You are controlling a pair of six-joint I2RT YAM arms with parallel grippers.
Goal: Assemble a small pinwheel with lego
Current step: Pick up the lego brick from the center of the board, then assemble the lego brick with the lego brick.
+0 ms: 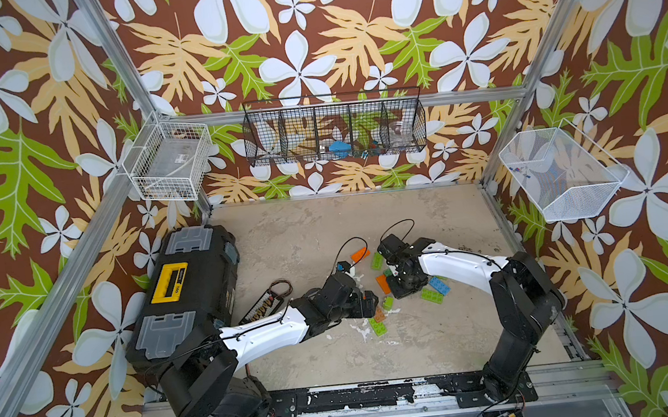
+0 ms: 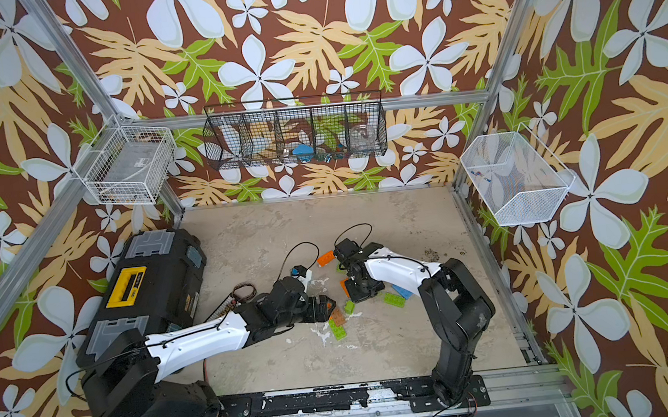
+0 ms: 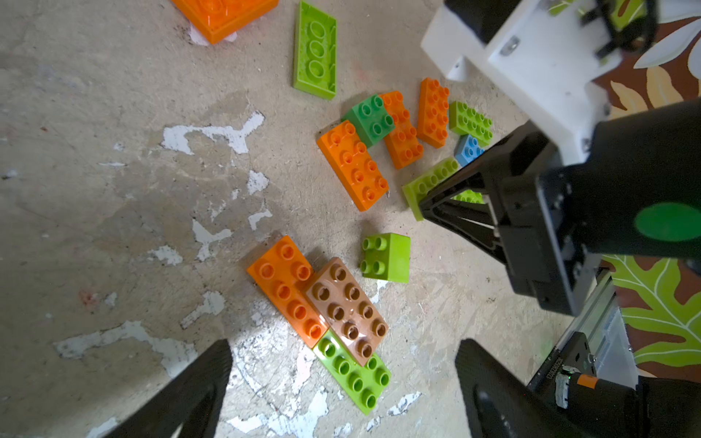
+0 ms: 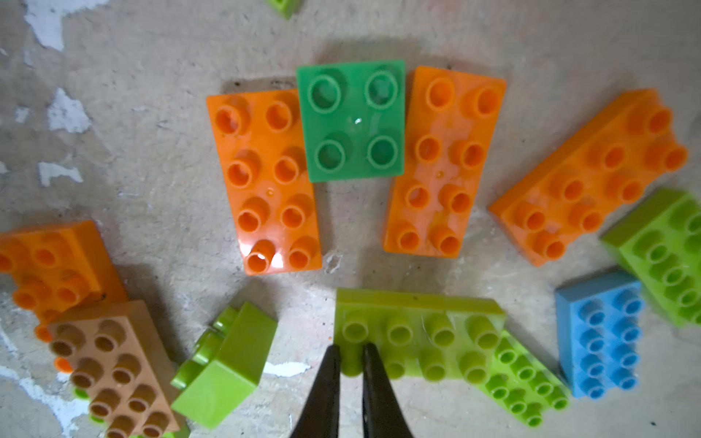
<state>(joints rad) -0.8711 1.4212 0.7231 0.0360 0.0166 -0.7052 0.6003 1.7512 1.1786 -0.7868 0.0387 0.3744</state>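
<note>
Worn, paint-flecked table (image 1: 305,229) inside a cell papered in a leaf-and-flower print; black toolbox (image 1: 190,290) well off behind the left claw; wire baskets (image 1: 165,163) on the walls, far from both claws.

Item, lego (image 1: 382,284): loose bricks clustered between the two claws; no pinwheel shape visible yet.

Item, right claw (image 4: 351,350): clenched narrow, tips pinching a corner stud of the long lime brick (image 4: 417,326), which lies flat at the tips; the brick's end away from the claw overlaps a thin lime plate (image 4: 527,383); whether the two are clipped together cannot be told.

Item, beyond that brick from the right claw: dark green square brick (image 4: 351,119) set close between two orange bricks (image 4: 265,182); a blue brick (image 4: 599,333) well off to the side of the tips.

Item, left claw (image 3: 344,343): released, jaws wide, hovering over a brown brick (image 3: 347,311) that overlaps an orange base brick (image 3: 282,282) and a lime base brick (image 3: 358,379); a small lime cube (image 3: 387,258) lies just beyond.

Handling note, as judgement: the step appears to be taking up the long lime brick; a hold on one stud is slight, so the brick is likely to swing; best raised slowly and straight, watching whether the plate comes along; the free left claw could steady the receiving brick.
</note>
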